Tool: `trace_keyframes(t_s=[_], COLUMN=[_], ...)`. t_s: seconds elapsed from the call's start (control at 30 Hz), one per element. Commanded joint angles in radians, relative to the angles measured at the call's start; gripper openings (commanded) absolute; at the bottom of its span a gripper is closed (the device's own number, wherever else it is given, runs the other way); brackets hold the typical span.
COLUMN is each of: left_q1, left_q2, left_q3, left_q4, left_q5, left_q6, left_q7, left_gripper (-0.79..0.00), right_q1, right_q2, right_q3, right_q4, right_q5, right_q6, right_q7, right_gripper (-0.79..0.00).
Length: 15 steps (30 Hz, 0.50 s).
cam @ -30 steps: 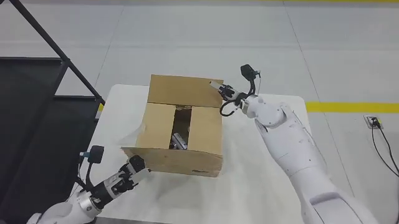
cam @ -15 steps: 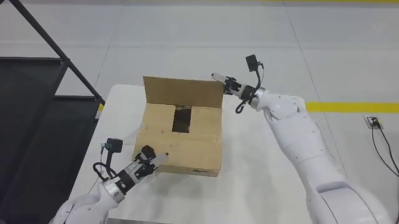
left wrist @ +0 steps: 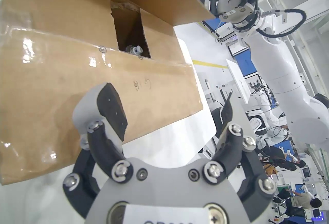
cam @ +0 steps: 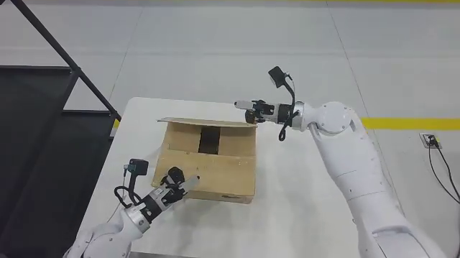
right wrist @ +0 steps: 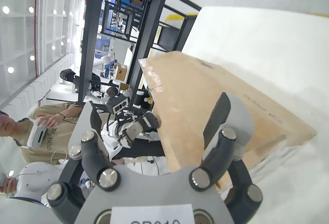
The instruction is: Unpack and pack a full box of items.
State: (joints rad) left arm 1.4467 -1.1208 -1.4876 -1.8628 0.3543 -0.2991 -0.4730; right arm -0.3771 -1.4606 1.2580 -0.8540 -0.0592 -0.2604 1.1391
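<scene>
The step in hand looks like shutting the box [cam: 215,172] on the counter [cam: 302,208]. The far flap [cam: 205,122] leans over the top of the box. Two inner flaps lie flat, and the gap [cam: 209,139] between them is dark. Through the gap a small item [left wrist: 133,49] can be seen inside the box.

The right gripper [cam: 248,105] is at the far right corner of the box, by the edge of the far flap. Its fingers [right wrist: 226,117] are wide and pinch nothing. The left gripper [cam: 183,181] is over the left part of the closed near flap, and its fingers [left wrist: 113,106] are wide too.

To do this well, the right gripper should probably push the far flap down slowly and flat, so that it lies over the gap. The left gripper could press on the near side of the box, so that the box does not slide away. The item should stay below the flaps, or the top may not lie flat.

One second ago the far flap lay back, away from the box. Half a second ago it stood up. Now it tips over the top of the box. The left gripper has moved from the near left corner of the box to over the near flap.
</scene>
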Motion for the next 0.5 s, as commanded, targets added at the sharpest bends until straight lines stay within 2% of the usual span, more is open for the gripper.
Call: trace_keyframes(t_s=[0.0,0.17,0.47], left_q1=[0.000,0.000,0.008], left_q2=[0.000,0.001,0.000], left_q3=[0.002,0.006,0.007], left_q4=[-0.002,-0.005,-0.010], left_q5=[0.001,-0.001,0.014], left_q6=[-0.003,-0.005,0.006], left_q7=[0.000,0.002,0.044], left_gripper=[0.000,0.000,0.000], right_q1=[-0.026,-0.087,-0.176], right_q2=[0.005,0.007,0.001], right_q3=[-0.003,-0.019,-0.053], right_q4=[-0.050,-0.107,-0.134], right_q5=[-0.014,0.016,0.103], right_q6=[0.047,0.145,0.174], right_q7=[-0.001,-0.005,-0.072], right_gripper=[0.000,0.000,0.000])
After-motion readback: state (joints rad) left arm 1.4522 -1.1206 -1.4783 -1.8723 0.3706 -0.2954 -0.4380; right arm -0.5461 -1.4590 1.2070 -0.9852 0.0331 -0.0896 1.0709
